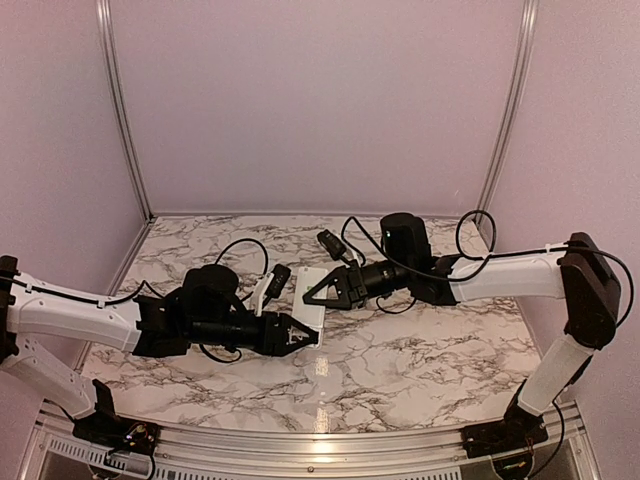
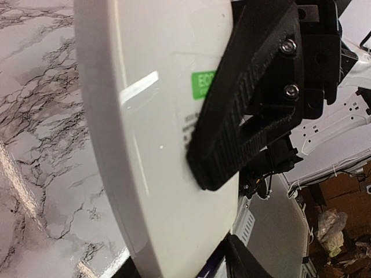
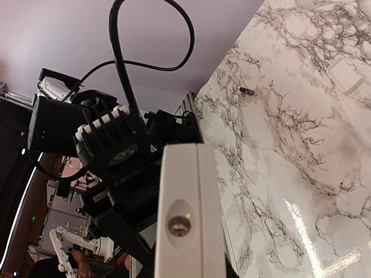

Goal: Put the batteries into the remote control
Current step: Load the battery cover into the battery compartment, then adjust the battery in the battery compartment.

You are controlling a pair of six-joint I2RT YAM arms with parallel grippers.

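The white remote control (image 1: pixel 312 308) is held off the table by my right gripper. My left gripper (image 1: pixel 303 336) is opening at its near end. My right gripper (image 1: pixel 310 293) is shut on its far end. The left wrist view shows the remote's plain back (image 2: pixel 151 150) with a green label, and one right finger (image 2: pixel 243 104) lies flat on it. The right wrist view shows the remote's end face (image 3: pixel 188 191) with its small round emitter between my jaws. One dark battery (image 3: pixel 247 91) lies on the marble far off. The other battery shows at the remote's near end, by my left fingers.
A small white rectangular piece (image 3: pixel 346 75) lies flat on the marble table (image 1: pixel 420 350) beyond the battery. Black cables loop over both wrists. Pale walls with metal rails (image 1: pixel 125 110) enclose the back and sides.
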